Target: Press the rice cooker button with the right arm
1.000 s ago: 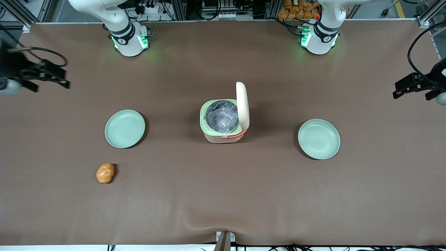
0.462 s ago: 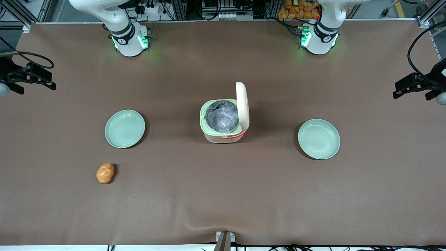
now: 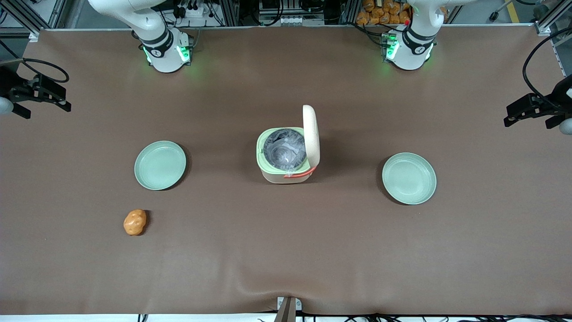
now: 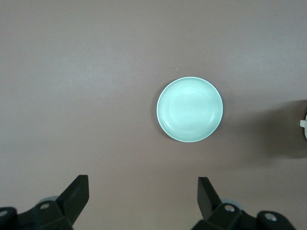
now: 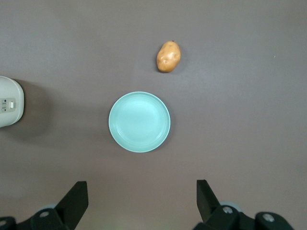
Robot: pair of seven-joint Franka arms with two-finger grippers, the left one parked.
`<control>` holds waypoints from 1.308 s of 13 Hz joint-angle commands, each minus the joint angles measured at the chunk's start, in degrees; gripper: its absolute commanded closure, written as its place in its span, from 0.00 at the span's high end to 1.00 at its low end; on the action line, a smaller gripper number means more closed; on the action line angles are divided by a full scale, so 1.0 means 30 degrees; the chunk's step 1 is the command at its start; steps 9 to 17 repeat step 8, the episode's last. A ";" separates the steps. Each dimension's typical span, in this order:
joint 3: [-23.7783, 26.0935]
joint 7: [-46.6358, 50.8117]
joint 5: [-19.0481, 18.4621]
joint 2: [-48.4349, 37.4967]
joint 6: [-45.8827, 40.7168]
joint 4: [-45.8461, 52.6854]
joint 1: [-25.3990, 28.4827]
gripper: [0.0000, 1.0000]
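The cream rice cooker (image 3: 286,156) stands mid-table with its lid upright and open, grey pot showing, coral handle toward the front camera. Its edge also shows in the right wrist view (image 5: 9,103), with a small pale rounded-square patch, the button (image 5: 5,104), on the side that faces the working arm. The button does not show in the front view. My right gripper (image 3: 42,108) hangs high at the working arm's end of the table, far from the cooker. Its fingers (image 5: 74,199) are wide open and empty, and the gripper (image 5: 141,191) looks down on a plate.
A pale green plate (image 3: 160,165) lies between the gripper and the cooker and also shows in the right wrist view (image 5: 139,121). An orange potato (image 3: 134,222) lies nearer the front camera than that plate. A second plate (image 3: 409,178) lies toward the parked arm's end.
My right gripper has pulled away from the cooker toward the working arm's end of the table and has come down slightly. Cooker, plates and potato have not moved.
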 commanded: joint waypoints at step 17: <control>0.0339 -0.0164 -0.1122 -0.0427 0.0264 -0.0153 0.0259 1.00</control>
